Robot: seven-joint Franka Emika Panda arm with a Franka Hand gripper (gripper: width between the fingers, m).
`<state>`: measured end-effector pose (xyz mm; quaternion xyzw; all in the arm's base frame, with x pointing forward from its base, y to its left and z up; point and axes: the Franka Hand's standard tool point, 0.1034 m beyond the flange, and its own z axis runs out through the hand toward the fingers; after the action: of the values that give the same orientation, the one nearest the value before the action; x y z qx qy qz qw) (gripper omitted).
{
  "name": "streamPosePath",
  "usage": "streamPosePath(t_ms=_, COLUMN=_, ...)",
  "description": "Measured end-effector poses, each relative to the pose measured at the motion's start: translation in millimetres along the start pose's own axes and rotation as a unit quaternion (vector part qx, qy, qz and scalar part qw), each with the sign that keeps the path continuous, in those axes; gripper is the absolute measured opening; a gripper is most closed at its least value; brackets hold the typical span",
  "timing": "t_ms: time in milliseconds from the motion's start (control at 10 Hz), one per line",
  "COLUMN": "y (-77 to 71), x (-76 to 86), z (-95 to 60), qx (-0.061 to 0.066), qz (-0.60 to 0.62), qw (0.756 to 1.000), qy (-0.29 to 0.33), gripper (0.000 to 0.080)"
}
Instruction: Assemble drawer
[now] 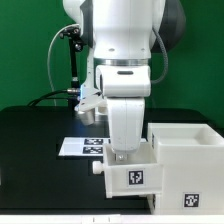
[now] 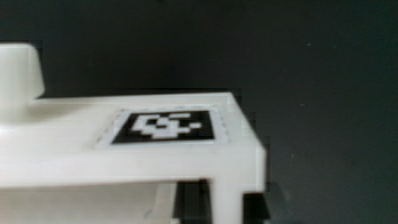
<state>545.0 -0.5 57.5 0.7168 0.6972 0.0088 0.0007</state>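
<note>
A white tray (image 1: pixel 130 175) with a black-and-white marker on its front stands at the front middle of the black table. It is against the exterior view's left side of the taller white casing (image 1: pixel 186 150), which also bears a marker. My gripper (image 1: pixel 120 157) reaches down into the tray from above. In the wrist view the tray (image 2: pixel 107 160) shows its marker (image 2: pixel 169 127). My gripper (image 2: pixel 228 203) is shut on the tray's wall, with one dark fingertip (image 2: pixel 199 205) on each side of it. A second tray is out of view.
The marker board (image 1: pixel 82 147) lies flat on the table behind the tray, toward the exterior view's left. A black stand with a camera and light (image 1: pixel 78 92) is at the back. A green wall closes the rear.
</note>
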Motion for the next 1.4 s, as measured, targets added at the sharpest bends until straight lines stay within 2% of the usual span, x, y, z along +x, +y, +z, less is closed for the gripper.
streamPosePath(t_ms=200, y=5.4, x=4.0, z=-0.4, qx=0.000, qz=0.012, qw=1.000, qy=0.000, gripper=0.0038)
streamPosePath(t_ms=500, y=5.6, x=6.2, z=-0.2, qx=0.001, qz=0.020, qw=1.000, qy=0.000, gripper=0.0038)
streamPosePath(t_ms=600, y=4.9, x=8.4, z=0.4, qx=-0.001, qz=0.025, qw=1.000, qy=0.001, gripper=0.0038)
streamPosePath(t_ms=800, y=-2.4, x=1.9, z=5.0, qx=-0.013, qz=0.043, qw=0.999, qy=0.008, gripper=0.0038)
streamPosePath(t_ms=1200, y=-1.5, x=1.5, z=4.7, qx=-0.012, qz=0.042, qw=0.999, qy=0.007, gripper=0.0038)
streamPosePath(t_ms=1400, y=1.5, x=9.5, z=1.9, qx=-0.016, qz=0.028, qw=0.999, qy=0.004, gripper=0.0038)
